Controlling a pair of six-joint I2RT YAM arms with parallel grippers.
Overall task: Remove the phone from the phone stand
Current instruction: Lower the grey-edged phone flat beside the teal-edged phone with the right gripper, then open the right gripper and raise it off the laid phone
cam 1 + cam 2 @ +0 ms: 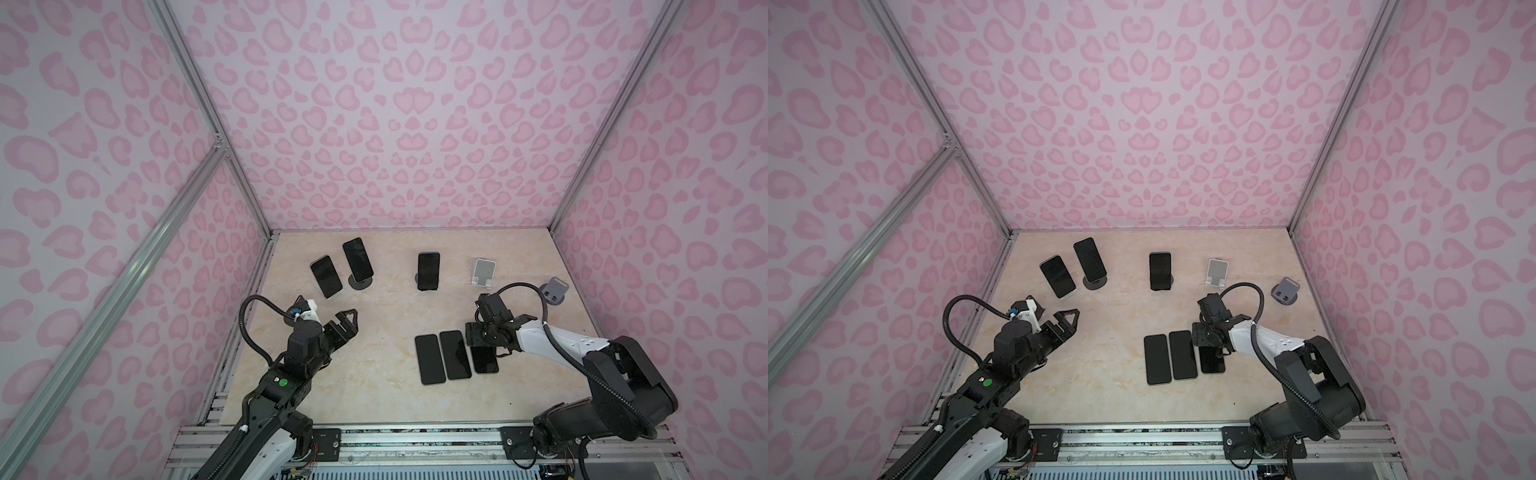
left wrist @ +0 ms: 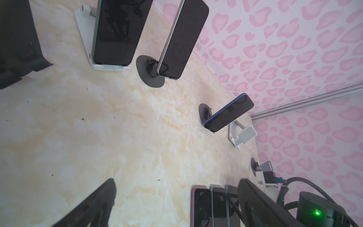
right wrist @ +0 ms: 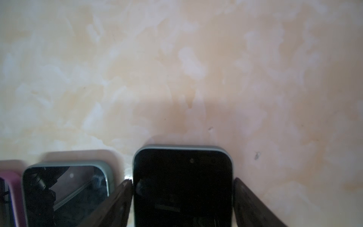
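Observation:
Three dark phones lean on stands at the back: one on a white phone stand [image 1: 326,276] [image 2: 115,31], one on a round dark stand [image 1: 357,259] [image 2: 184,39], and a blue-edged one [image 1: 428,271] [image 2: 229,114] in the middle. Three more phones lie flat side by side. My right gripper [image 1: 482,347] [image 1: 1208,347] [image 3: 182,182] points down over the rightmost flat phone [image 1: 485,363] [image 3: 182,167]. Its fingers [image 3: 247,196] are against the phone's long edges. My left gripper [image 1: 347,322] [image 1: 1069,322] [image 2: 176,180] hovers open and empty before the left stands.
An empty white stand [image 1: 483,271] [image 2: 245,135] and an empty grey stand [image 1: 556,291] [image 1: 1285,291] sit at the back right. The other flat phones [image 1: 430,359] [image 1: 455,354] lie close left of my right gripper. Pink patterned walls enclose the marble table [image 1: 374,386].

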